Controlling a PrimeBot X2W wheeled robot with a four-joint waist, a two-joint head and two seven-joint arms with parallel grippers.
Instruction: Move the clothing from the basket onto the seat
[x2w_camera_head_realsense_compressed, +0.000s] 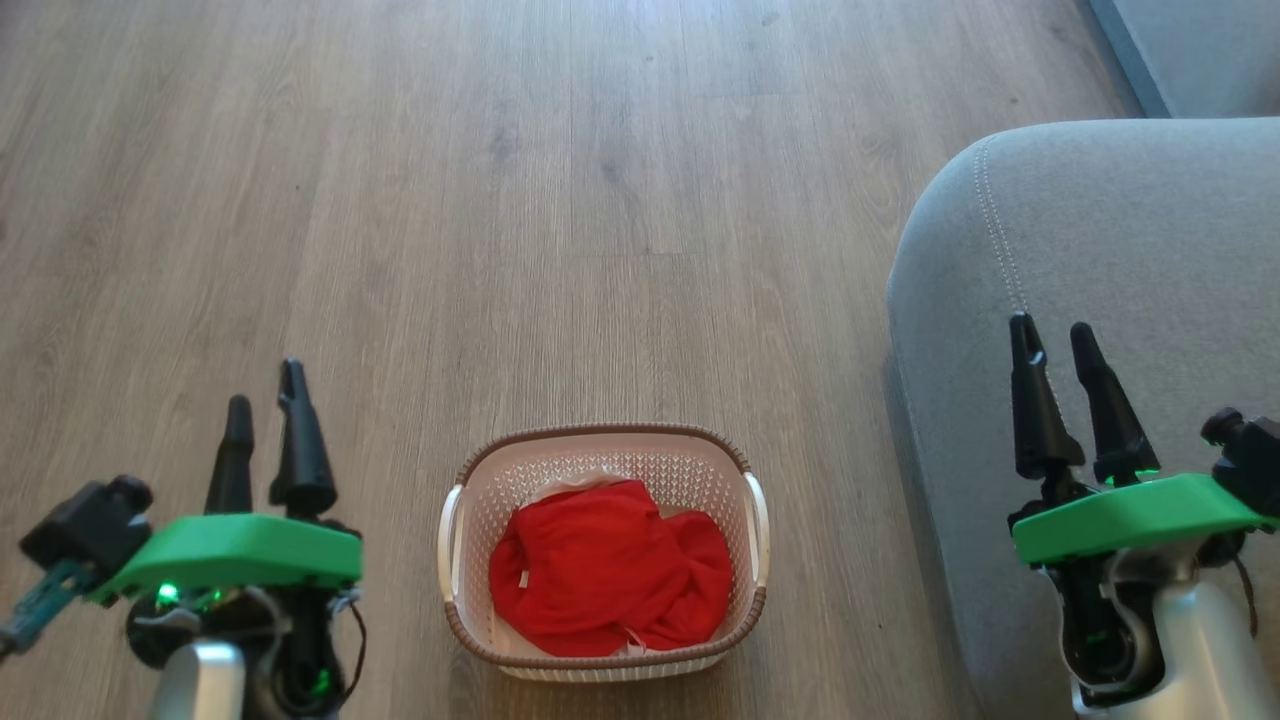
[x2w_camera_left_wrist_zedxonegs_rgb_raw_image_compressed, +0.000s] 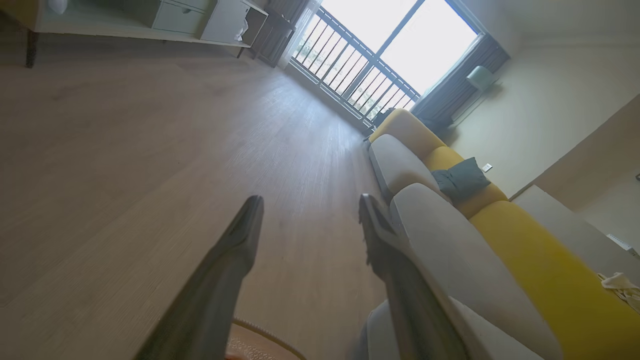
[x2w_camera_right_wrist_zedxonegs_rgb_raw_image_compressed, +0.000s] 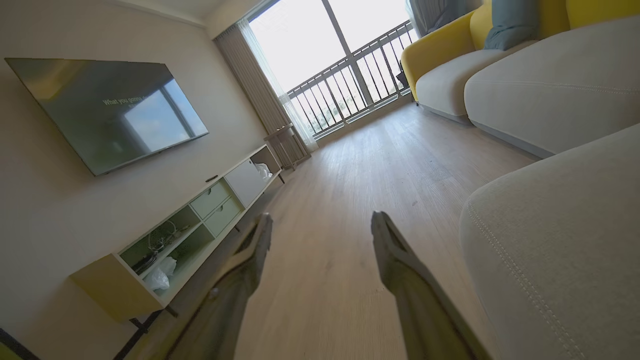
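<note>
head view shows you the left gripper (x2w_camera_head_realsense_compressed: 265, 385) at the lower left, its two dark fingers spread apart with nothing between them. it hangs over the wooden floor (x2w_camera_head_realsense_compressed: 500, 200), left of the basket (x2w_camera_head_realsense_compressed: 600, 433), and touches nothing. your right gripper (x2w_camera_head_realsense_compressed: 1051, 325) sits at the lower right, fingers parted and empty, above the grey seat (x2w_camera_head_realsense_compressed: 1130, 230) near its rounded edge. you cannot tell from here whether it touches the fabric. the clothing (x2w_camera_head_realsense_compressed: 610, 570) lies bunched in the basket, bright red with a strip of white at its far side, covering most of the basket's floor. the basket stands on the floor between the two grippers, near the seat but apart from it. in the left wrist view the fingers stand wide with bare floor between them, and the basket's rim shows at the bottom edge. the right wrist view gives you the same wide gap, with floor beyond and the seat on the right.
</note>
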